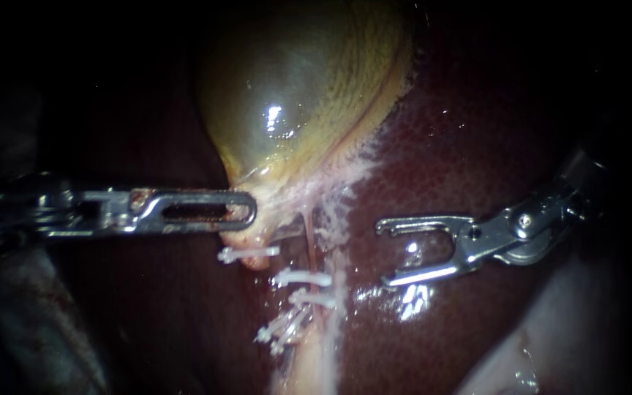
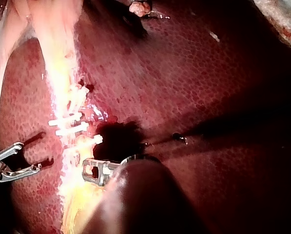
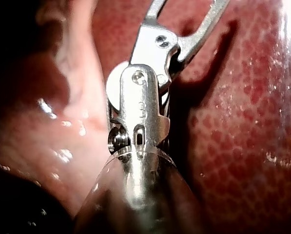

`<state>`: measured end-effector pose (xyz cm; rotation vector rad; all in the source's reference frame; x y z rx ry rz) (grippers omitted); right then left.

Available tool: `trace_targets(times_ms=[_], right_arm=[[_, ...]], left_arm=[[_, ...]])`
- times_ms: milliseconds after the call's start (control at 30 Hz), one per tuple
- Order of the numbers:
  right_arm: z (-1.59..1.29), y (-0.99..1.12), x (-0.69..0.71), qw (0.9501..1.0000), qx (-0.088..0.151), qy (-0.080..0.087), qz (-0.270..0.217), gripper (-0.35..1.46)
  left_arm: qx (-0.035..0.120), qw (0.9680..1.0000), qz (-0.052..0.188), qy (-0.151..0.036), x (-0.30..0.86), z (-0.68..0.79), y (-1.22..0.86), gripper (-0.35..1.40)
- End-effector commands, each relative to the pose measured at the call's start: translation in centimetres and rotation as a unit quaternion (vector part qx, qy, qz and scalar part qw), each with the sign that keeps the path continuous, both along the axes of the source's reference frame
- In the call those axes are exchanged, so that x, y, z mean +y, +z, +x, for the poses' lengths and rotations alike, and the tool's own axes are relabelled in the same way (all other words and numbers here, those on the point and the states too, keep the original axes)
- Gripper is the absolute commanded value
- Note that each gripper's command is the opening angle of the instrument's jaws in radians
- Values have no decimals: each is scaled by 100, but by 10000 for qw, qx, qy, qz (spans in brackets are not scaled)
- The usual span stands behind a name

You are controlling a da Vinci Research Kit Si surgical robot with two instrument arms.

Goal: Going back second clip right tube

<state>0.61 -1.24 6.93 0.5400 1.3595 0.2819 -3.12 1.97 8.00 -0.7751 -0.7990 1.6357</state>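
Dark red mottled liver (image 1: 477,146) is spread behind everything beneath the glossy yellow-green gallbladder (image 1: 294,95), whose pale neck is clamped by the jaws of the slotted steel left instrument (image 1: 249,216). Beside it, the thin pink right tube (image 1: 307,234) runs downward from that neck, crossed by two white plastic clips (image 1: 301,278). Well apart to its right, the forked steel right instrument (image 1: 382,252) is held with jaws spread and empty, facing the tube, so withdrawal is judged to lie along its shaft; the tube's lower run is lost in pale tissue.
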Motion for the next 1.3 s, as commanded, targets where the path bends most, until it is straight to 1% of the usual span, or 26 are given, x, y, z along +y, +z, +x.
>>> trace_targets(times_ms=[33, 200, 533, 700, 833, 933, 1067, 1300], right_arm=[[0, 0, 0, 10000, -2, 5, 2, 50], [0, 0, 0, 10000, -2, 6, 3, 50], [4, -1, -1, 10000, 12, 11, 6, 50], [6, -1, -2, 10000, 22, 7, 11, 50], [7, -1, -2, 10000, 23, 11, 13, 51], [7, -1, -2, 10000, 24, 11, 13, 51], [7, -1, -3, 10000, 24, 12, 12, 51], [7, -1, -3, 10000, 24, 12, 11, 51]], left_arm=[[0, 10000, 3, 1, 0, 0, 2, -35], [3, 10000, -18, -19, 4, 1, 13, -35], [10, 9999, -82, -63, 3, -13, 42, -35], [32, 9999, -121, -109, 0, -28, 55, -35], [1, 9999, -110, -92, -3, -44, 64, -35], [-34, 9999, -108, -84, -6, -53, 70, -35], [-53, 9999, -102, -69, -8, -59, 74, -35], [-49, 9999, -103, -76, -8, -62, 75, -35]])
